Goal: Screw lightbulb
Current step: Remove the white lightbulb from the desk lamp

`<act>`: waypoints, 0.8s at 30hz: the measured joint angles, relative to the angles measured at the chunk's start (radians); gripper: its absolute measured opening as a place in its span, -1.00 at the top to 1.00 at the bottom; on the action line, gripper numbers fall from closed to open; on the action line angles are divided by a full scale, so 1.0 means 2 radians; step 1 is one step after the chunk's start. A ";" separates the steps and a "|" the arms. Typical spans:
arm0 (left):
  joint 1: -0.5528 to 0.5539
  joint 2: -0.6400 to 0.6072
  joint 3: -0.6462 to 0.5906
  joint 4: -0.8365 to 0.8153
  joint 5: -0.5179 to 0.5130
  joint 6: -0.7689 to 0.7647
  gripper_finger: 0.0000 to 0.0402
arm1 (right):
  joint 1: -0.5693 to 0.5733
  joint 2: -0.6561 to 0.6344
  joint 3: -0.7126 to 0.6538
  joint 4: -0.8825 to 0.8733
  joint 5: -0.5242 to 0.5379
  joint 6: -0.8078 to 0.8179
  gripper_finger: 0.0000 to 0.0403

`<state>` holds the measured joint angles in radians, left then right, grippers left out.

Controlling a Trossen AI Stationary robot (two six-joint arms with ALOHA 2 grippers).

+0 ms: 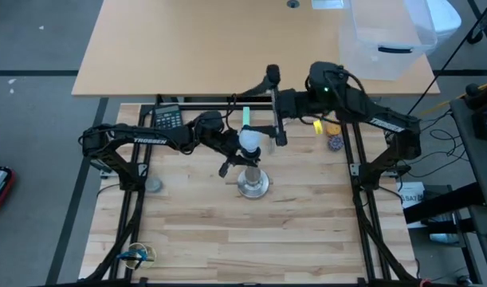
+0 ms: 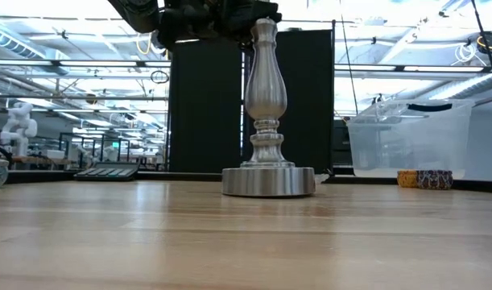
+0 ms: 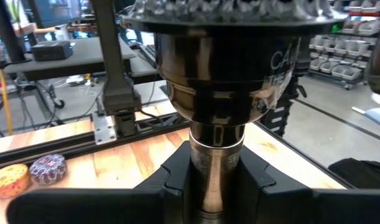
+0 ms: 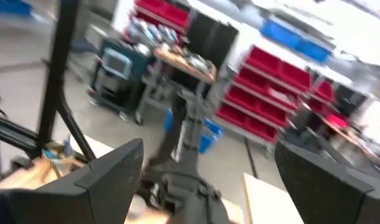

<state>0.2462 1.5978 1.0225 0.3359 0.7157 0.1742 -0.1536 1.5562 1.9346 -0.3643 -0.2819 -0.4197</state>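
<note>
Left hand (image 3: 217, 186) pinches stand (image 2: 268, 121) neck; high view shows lightbulb (image 1: 249, 140); right hand (image 1: 276, 108) spread.

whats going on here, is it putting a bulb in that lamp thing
Yes, roughly. The left gripper is shut on the neck of the silver stand, steadying it in the middle of the table. The white lightbulb sits on top of the stand at its socket. The right gripper is open, lies just behind the bulb and holds nothing. Whether the bulb is screwed fully home cannot be told.
</note>
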 joint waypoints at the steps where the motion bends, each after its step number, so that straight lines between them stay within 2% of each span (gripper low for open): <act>1: 0.000 0.000 0.000 0.000 -0.004 -0.001 0.65 | 0.010 0.000 0.009 -0.018 0.022 -0.004 -0.74; 9: -0.001 0.000 0.000 0.006 -0.046 -0.015 0.65 | 0.114 0.001 0.031 -0.087 0.216 -0.026 -0.74; 19: -0.016 0.000 0.000 0.014 -0.136 -0.034 0.65 | 0.242 0.016 0.031 -0.089 0.403 -0.028 -0.74; 24: -0.019 0.000 -0.001 0.017 -0.152 -0.036 0.65 | 0.294 0.043 0.031 -0.073 0.510 -0.027 -0.74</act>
<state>0.2073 1.5978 1.0214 0.3695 0.4118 0.1028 0.4336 1.6428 1.9961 -0.5094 0.7383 -0.4727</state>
